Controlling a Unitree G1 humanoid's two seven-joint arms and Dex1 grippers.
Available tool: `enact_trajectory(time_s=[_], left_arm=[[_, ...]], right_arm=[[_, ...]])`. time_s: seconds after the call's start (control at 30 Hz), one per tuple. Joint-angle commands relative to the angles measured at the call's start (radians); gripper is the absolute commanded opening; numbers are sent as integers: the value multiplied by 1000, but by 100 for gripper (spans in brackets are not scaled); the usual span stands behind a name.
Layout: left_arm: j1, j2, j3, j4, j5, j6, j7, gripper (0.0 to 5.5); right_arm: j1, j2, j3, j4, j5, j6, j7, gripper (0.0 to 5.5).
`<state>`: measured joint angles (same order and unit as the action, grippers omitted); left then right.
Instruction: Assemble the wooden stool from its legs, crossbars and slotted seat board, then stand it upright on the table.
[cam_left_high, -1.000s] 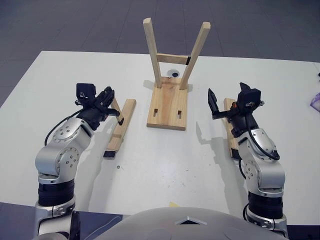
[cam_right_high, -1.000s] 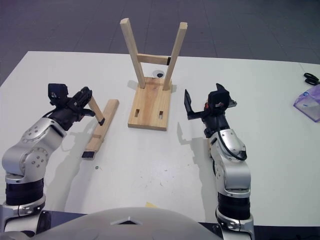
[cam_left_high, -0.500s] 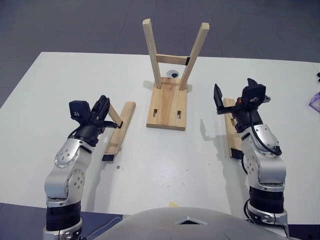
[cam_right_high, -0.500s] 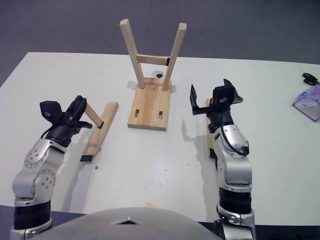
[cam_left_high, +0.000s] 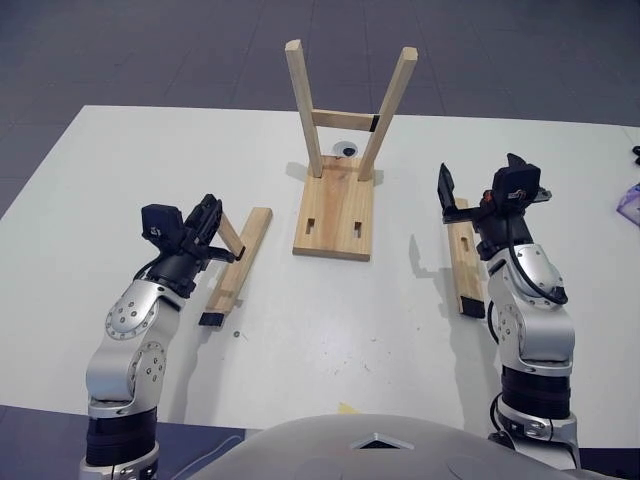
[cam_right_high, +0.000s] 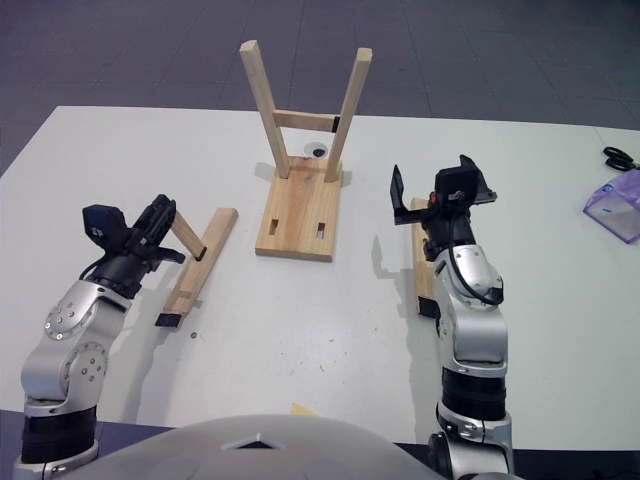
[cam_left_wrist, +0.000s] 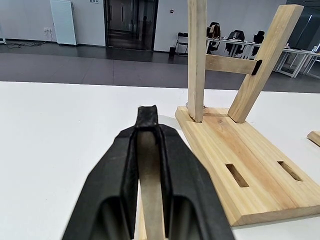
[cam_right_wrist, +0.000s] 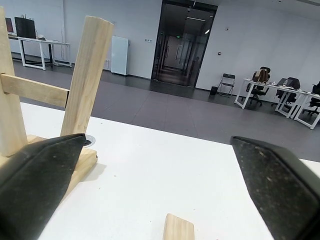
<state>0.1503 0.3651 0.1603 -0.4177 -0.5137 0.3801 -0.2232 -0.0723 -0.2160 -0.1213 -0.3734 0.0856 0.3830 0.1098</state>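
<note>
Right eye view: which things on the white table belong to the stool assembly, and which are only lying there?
Job in hand:
pale slotted wooden seat board with two upright legs; wooden leg with short crossbar, left; wooden leg piece, right.

Lying about:
translucent purple box; black scissors.

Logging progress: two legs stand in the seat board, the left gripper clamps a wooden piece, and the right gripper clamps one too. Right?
Not quite. The right gripper is open, jaws spread wide and empty over the loose leg piece, as the right wrist view shows. The left gripper does clamp a wooden piece.
</note>
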Motion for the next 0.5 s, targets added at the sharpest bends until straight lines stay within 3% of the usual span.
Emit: enact_trajectory(time_s=[0.03, 0.27, 0.5], left_arm=[[-2, 19, -10, 24, -13, 96, -25, 43], [-89, 60, 26, -60, -105, 203, -70, 165], [-318, 94, 127, -59, -185, 275, -22, 286]], right_arm=[[-23, 16, 17, 14, -1, -3, -5, 540], [-14, 42, 42, 21, -9, -4, -10, 540], [-9, 51, 50, 30, -16, -18, -9, 540]])
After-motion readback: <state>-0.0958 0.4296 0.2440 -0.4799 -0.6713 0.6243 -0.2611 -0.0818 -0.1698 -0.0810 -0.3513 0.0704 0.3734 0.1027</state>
